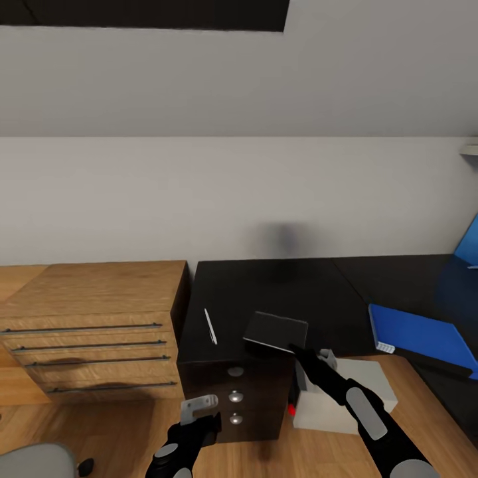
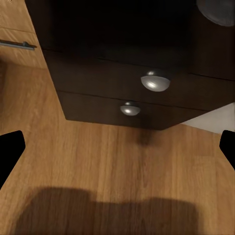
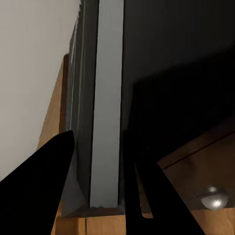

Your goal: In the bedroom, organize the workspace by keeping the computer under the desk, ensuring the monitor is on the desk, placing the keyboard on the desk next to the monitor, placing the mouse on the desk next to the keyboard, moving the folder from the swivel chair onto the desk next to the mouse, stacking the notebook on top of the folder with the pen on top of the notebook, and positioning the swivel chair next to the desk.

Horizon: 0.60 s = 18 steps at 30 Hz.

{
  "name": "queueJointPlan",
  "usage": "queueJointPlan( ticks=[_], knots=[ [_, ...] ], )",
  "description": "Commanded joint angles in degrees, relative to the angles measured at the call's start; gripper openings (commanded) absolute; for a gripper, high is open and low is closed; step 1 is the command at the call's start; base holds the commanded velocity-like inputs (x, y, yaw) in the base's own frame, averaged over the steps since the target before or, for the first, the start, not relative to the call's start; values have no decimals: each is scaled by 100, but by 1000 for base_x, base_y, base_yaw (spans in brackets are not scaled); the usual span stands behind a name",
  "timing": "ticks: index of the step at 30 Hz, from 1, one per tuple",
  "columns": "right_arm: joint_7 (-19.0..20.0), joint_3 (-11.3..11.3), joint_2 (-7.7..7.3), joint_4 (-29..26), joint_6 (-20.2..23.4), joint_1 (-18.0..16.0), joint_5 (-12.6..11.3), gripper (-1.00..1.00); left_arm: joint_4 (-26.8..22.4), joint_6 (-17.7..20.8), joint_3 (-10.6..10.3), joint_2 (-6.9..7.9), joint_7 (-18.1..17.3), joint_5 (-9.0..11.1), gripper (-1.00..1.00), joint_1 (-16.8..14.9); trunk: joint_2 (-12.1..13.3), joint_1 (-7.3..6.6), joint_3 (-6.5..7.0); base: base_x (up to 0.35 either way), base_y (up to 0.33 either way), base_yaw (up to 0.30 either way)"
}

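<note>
Right gripper [image 1: 297,350] is at the near edge of the notebook [image 1: 275,331]; in the right wrist view its two dark fingers [image 3: 41,191] bracket the grey slab [image 3: 100,112] edge-on, so I read it as clamped on the notebook, with the book's near corner lifted slightly off the desk [image 1: 265,285]. Left gripper [image 1: 199,406] hangs low in front of the drawer unit [image 1: 236,392], jaws apart and empty; its wrist camera looks at the round knobs [image 2: 155,82] and the plank floor [image 2: 112,161].

Key relation for the next move: the folder [image 1: 425,332] lies to the right of the notebook, on the adjoining run of the black top, well apart from it. Right arm is the nearer one and already has the book, so I judge the carry to be a rightward sweep across the desk corner. The folder's long side runs diagonally, away and to the left from my viewpoint; the notebook sits at a similar skew, so I expect little wrist rotation.

Pen [image 1: 210,325] lies on the desk left of the notebook, long axis pointing roughly away from me, closer to the left arm. Computer [image 1: 345,398] is on the floor beside the drawers.

Risk: a grip on one edge only, so the book may sag or slip in transit.
</note>
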Motion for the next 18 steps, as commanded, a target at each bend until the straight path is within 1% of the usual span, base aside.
queueJointPlan(
  ticks=[1,2,3,8,12,13,14,15,18],
  knots=[
    [2,2,-2,-7,28,-3,-52,-100,-9,13,-15,5,43,30,100,-7,38,-23,13,0,0,0],
    [1,1,-2,-38,22,-3,-61,-100,-9,13,-16,5,45,30,100,-7,78,-45,31,0,0,0],
    [0,4,-6,-180,33,0,-75,-100,-9,11,-17,4,43,28,100,-7,118,-67,49,0,0,0],
    [-1,7,-4,-309,44,5,-81,-100,-9,4,-40,4,47,23,100,-7,319,-176,138,0,0,0],
    [-11,4,-8,-546,103,7,-97,-100,-9,-2,-77,4,48,15,100,-7,479,-264,210,0,0,0],
    [-18,-8,-15,-728,195,53,-156,-100,-9,-4,-89,4,53,13,100,-7,519,-286,228,0,0,0],
    [-21,-24,-20,-794,261,68,-250,-100,-9,-4,-92,4,54,15,100,-7,559,-308,246,0,0,0],
    [-26,-47,-33,-851,371,77,-405,-100,-9,-4,-93,4,55,17,100,-7,600,-330,264,0,0,0],
    [-59,-80,-87,-939,612,85,-723,-100,-9,-4,-95,4,56,19,100,-7,720,-396,318,0,0,0]
  ],
)
